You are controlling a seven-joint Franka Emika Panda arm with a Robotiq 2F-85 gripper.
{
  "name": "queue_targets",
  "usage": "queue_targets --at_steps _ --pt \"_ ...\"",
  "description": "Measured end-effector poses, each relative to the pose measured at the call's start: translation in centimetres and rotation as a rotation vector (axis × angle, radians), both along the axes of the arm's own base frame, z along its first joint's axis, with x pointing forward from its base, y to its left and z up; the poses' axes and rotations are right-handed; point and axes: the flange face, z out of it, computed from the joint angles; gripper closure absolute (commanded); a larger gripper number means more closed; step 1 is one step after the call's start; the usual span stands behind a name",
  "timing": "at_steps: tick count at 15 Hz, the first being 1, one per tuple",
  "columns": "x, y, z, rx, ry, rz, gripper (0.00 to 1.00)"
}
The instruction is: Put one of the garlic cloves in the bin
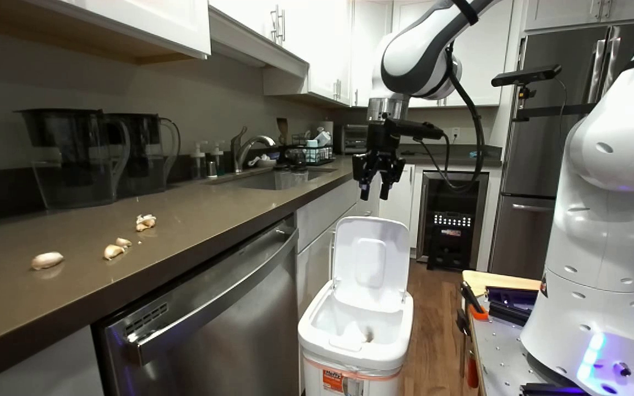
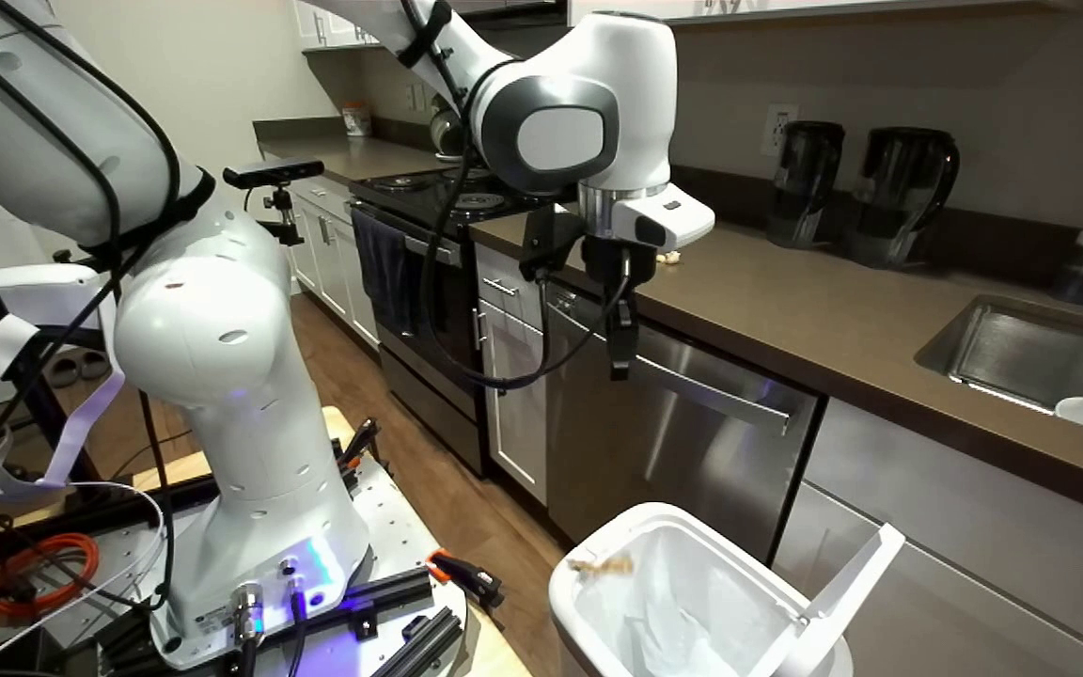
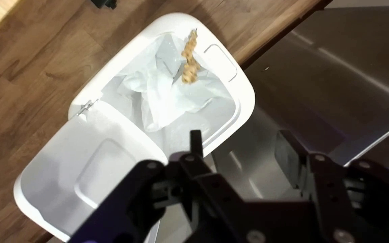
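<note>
You're at the pre-grasp step, by the look of it: your gripper [image 1: 375,191] hangs near the bin [image 1: 361,358], fingers spread apart, nothing between them. Garlic cloves [image 1: 113,252] are on the countertop [image 1: 212,220] above the dishwasher [image 1: 223,341]: two close together, a flaky-skinned clump [image 1: 145,222] on the sink [image 2: 1021,343] side, and a lone clove [image 1: 47,260] well apart. Tan lumpy bit [image 3: 190,60] at the bin bag [image 3: 167,98], can't tell what; doesn't read as a clove. Next: lift, swing over the counter, come straight down on the lone clove; most finger room there. Close low, it's small and probably rolls. Edges: the raised lid [image 1: 372,258] is near your fingers, so go up before sideways. Fingertip height against the countertop is hard to judge; clear its front edge and the dishwasher handle [image 2: 706,393]. Water pitchers [image 1: 80,181] stand behind the cloves, wall cabinet [image 1: 146,19] overhead, so keep the elbow out. Lid's already open for the drop.
</note>
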Motion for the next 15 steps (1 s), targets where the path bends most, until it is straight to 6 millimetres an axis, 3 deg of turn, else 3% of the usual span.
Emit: queue_targets --at_steps 1,3,11,15 --pt "0.4 0.1 0.3 -0.006 -0.006 0.011 0.04" --pt "1.5 1.1 1.2 -0.021 -0.021 0.049 0.0" --pt "6.7 9.6 6.7 -0.092 -0.126 0.338 0.0" --pt "8.3 12.2 8.3 -0.095 -0.164 0.451 0.0"
